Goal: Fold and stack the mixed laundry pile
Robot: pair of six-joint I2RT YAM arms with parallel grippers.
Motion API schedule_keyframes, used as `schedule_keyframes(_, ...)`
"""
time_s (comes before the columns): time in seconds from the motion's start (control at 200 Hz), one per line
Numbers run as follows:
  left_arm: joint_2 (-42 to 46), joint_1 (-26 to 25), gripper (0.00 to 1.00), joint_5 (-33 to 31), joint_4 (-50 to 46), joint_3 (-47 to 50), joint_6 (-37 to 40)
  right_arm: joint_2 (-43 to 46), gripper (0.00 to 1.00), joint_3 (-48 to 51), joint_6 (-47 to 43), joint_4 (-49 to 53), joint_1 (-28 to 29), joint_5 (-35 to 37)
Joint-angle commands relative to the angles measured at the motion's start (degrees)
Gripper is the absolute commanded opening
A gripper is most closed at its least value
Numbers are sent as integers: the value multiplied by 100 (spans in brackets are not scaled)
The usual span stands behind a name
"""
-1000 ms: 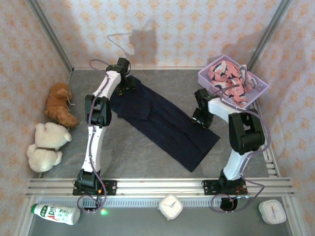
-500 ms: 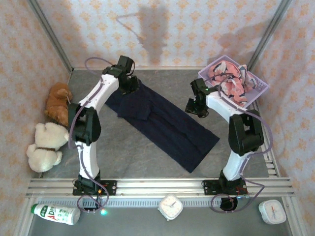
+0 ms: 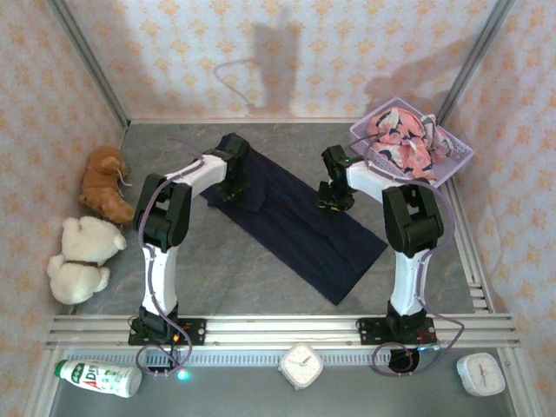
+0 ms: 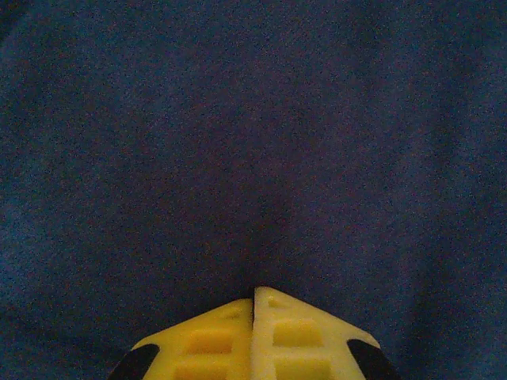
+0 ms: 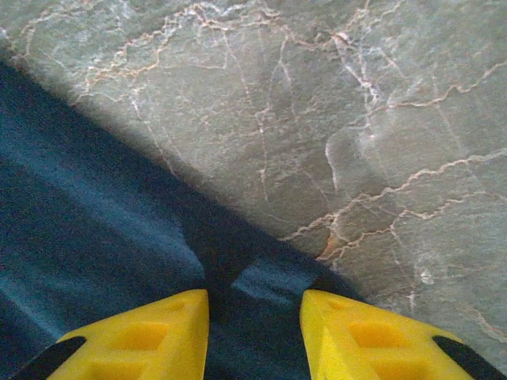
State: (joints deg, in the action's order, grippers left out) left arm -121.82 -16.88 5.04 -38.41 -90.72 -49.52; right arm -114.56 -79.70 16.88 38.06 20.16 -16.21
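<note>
The large navy garment (image 3: 295, 226) lies spread diagonally across the grey table (image 3: 217, 269). My left gripper (image 3: 236, 174) is down on its far-left end. In the left wrist view that gripper (image 4: 253, 289) is shut, tips pinched into the navy cloth (image 4: 253, 142), which creases up from them. My right gripper (image 3: 330, 198) sits at the garment's far-right edge. In the right wrist view this gripper (image 5: 253, 293) is open, with the navy hem (image 5: 87, 222) lying between its yellow fingers. The salmon-pink shark-print garment (image 3: 404, 139) is bunched in the basket.
The lavender lattice basket (image 3: 460, 158) stands at the back right corner. A brown plush toy (image 3: 104, 184) and a cream one (image 3: 82, 256) lie by the left wall. Beyond the near rail (image 3: 287, 330) are a bottle (image 3: 97, 376) and two clocks (image 3: 302, 365).
My left gripper moved a little nearer and shut at the garment's far end. My right gripper slid left from beside the basket onto the navy edge, its jaws narrowing.
</note>
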Motion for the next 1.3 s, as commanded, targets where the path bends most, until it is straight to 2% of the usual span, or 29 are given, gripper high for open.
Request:
schedule_keyframes(0.0, -678, -96, 0, -254, -183, -541, -77, 99, 37, 443, 348, 130, 5, 187)
schedule_keyframes(0.21, -1914, -279, 0, 19, -714, -2363, 232, 768, 38, 1130, 1256, -146, 63, -22)
schedule_keyframes(0.295, -2461, -280, 0, 173, -999, -3412, 382, 1003, 38, 1334, 1541, -229, 155, -187)
schedule_keyframes(0.44, -3365, -280, 0, 541, -1527, -5129, 663, 1181, 38, 1420, 1930, -370, 665, -514)
schedule_keyframes(0.53, -3564, -265, 1, 627, -1484, -5583, 774, 1182, 39, 1260, 2049, -333, 955, -506)
schedule_keyframes(0.575, -3539, -239, 6, 683, -1388, -5597, 794, 1205, 40, 1219, 2110, -351, 989, -471)
schedule_keyframes(0.605, -3501, -223, 14, 729, -1350, -5596, 801, 1237, 40, 1203, 2135, -346, 985, -410)
schedule_keyframes(0.676, -3369, -160, 42, 794, -1393, -5605, 777, 1337, 42, 1073, 2055, -183, 956, -139)
schedule_keyframes(0.716, -3255, -136, 55, 806, -1459, -5598, 802, 1407, 43, 991, 1973, -63, 909, -10)
schedule_keyframes(0.826, -2809, -112, 71, 859, -1555, -5592, 1110, 1657, 48, 894, 1728, 129, 791, 39)
schedule_keyframes(0.836, -2772, -106, 77, 881, -1553, -5591, 1157, 1676, 49, 884, 1686, 153, 784, 39)
schedule_keyframes(0.861, -2675, -113, 81, 917, -1559, -5591, 1260, 1730, 51, 858, 1602, 224, 779, 49)
schedule_keyframes(0.876, -2599, -111, 96, 927, -1577, -5601, 1313, 1754, 54, 846, 1540, 270, 783, 62)
schedule_keyframes(0.886, -2555, -108, 99, 931, -1598, -5603, 1342, 1777, 56, 837, 1509, 313, 784, 75)
schedule_keyframes(0.981, -2148, -111, 100, 927, -1805, -5602, 1698, 1992, 69, 953, 1241, 510, 779, 13)
schedule_keyframes(1.096, -1420, -130, 100, 786, -2119, -5192, 1858, 2383, 74, 1442, 1059, 509, 800, -250)
schedule_keyframes(1.181, -517, -186, 100, 728, -1773, -4032, 1980, 2717, 74, 1861, 880, 562, 822, -400)
schedule_keyframes(1.246, 278, -234, 99, 751, -1287, -2796, 1920, 2922, 74, 2165, 759, 643, 848, -501)
schedule_keyframes(1.296, 847, -267, 97, 813, -976, -1888, 1612, 3043, 73, 2362, 690, 679, 880, -624)
